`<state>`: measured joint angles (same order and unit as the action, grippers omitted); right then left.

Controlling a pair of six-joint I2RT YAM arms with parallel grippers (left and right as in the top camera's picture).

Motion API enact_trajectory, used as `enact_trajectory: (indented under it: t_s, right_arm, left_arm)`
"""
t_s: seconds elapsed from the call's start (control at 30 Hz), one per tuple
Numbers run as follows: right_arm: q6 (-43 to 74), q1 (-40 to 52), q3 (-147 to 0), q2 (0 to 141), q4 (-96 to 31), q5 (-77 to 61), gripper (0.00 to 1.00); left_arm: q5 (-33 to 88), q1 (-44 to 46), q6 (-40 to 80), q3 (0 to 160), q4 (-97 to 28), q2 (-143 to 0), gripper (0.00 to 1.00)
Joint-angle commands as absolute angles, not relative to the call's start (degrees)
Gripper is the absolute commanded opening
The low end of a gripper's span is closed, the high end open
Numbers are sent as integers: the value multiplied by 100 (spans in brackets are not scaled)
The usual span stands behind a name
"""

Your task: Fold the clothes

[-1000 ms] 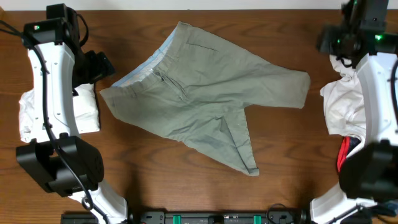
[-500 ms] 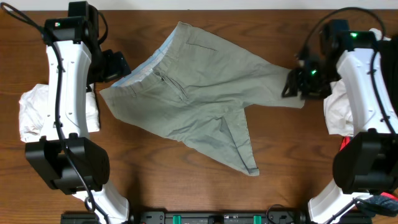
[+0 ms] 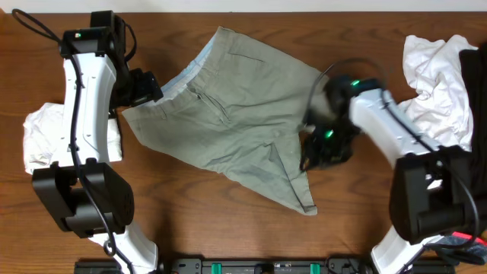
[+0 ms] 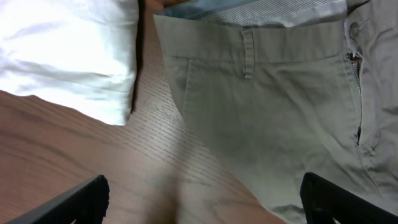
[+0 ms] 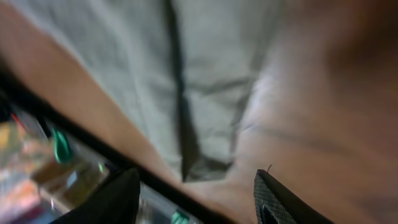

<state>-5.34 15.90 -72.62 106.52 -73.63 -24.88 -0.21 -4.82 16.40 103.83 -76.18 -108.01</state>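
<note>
A dark brown wood-grain table [image 3: 365, 228] fills the overhead view, with a thin pale strip along its 12 o'clock edge and a black rail [image 3: 274, 266] with green tabs at 6 o'clock. One pair of khaki shorts [image 3: 236, 114] lies spread across the middle of the table. Its waistband [image 4: 249, 37] is turned toward 10 o'clock and shows a pale blue lining; one leg reaches toward 3 o'clock and the other toward 5 o'clock. Two arms work here, each with one gripper. The left gripper [image 4: 208, 202] sits at the 9 o'clock end of the shorts, by the waistband corner. Its two black fingertips [image 4: 81, 202] are spread wide over bare wood and the khaki edge, and they hold nothing. The right gripper [image 5: 196, 196] is at the 3 o'clock side of the leg that points to 5 o'clock. Its wrist view is blurred, but its two dark fingers [image 5: 286, 202] stand apart with that leg's hem [image 5: 205, 168] seen between them, and nothing is clamped. Neither gripper touches the cloth. Two white garments lie apart from the shorts. One is a folded white piece [image 3: 46, 141] at 9 o'clock, just beside the waistband in the left wrist view. The other is a crumpled white heap [image 3: 434, 68] at 2 o'clock, with one dark cloth [image 3: 475, 65] against it at the frame edge
</note>
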Motion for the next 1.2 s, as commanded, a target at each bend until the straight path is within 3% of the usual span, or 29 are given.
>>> enact_trajectory:
  t_s: [0.0,0.23,0.67,0.7,0.73,0.8,0.83,0.93,1.07,1.17]
  right_arm:
    - [-784,2069,-7067,10560,-7478,-2683,57]
    - [-934,2613,-6696,10560,-7553,-2613,68]
    - [-558,3076,-5439,10560,-5513,-2571,66]
    - [-554,3094,-5398,10560,-5478,-2574,62]
    - [-554,3105,-5387,10560,-5483,-2574,52]
    - [-513,3105,-5417,10558,-5546,-2626,11]
    - [-517,3100,-5463,10551,-5649,-2746,4]
    - [-777,3055,-5736,10444,-6222,-3173,1]
    - [-1964,2930,-6646,9953,-7887,-3868,1]
    - [-2062,2620,-7658,9454,-8506,-3763,1]
  left_arm:
    - [-45,-499,1546,10359,-7612,-10836,98]
    - [-45,-502,1546,10359,-7618,-10833,98]
    - [-43,-502,1546,10359,-7623,-10836,98]
    - [-43,-502,1546,10359,-7620,-10833,98]
    - [-43,-502,1546,10359,-7620,-10833,98]
    - [-43,-499,1546,10359,-7618,-10836,98]
    - [-45,-502,1546,10359,-7616,-10836,98]
    - [-43,-502,1546,10359,-7618,-10836,98]
    - [-45,-502,1546,10359,-7618,-10833,98]
    - [-45,-502,1546,10359,-7599,-10833,98]
